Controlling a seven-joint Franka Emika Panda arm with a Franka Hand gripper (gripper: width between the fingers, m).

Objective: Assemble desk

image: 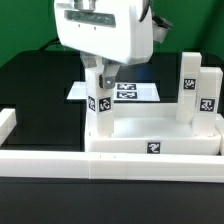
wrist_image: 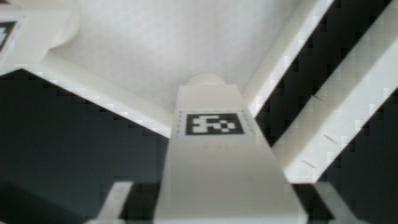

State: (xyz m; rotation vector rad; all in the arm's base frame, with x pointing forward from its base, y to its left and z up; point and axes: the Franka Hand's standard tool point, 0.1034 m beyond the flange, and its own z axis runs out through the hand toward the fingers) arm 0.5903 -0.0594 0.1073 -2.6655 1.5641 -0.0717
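The white tabletop (image: pixel 185 146) lies tray-side up behind the front wall. My gripper (image: pixel 101 74) comes down from above and is shut on a white leg (image: pixel 100 114). That leg stands upright at the tabletop's corner on the exterior view's left, its lower end at the tray floor. In the wrist view the leg (wrist_image: pixel 217 150) with its tag runs between my two fingers (wrist_image: pixel 121 203), and the tabletop's floor (wrist_image: pixel 151 55) and rim lie beyond it. Two more legs (image: pixel 188 84) (image: pixel 207 98) stand upright at the tabletop's side on the exterior view's right.
The marker board (image: pixel 140 92) lies flat on the black table behind the tabletop. A long low white border wall (image: pixel 60 165) runs along the front and turns up at the exterior view's left (image: pixel 8 122).
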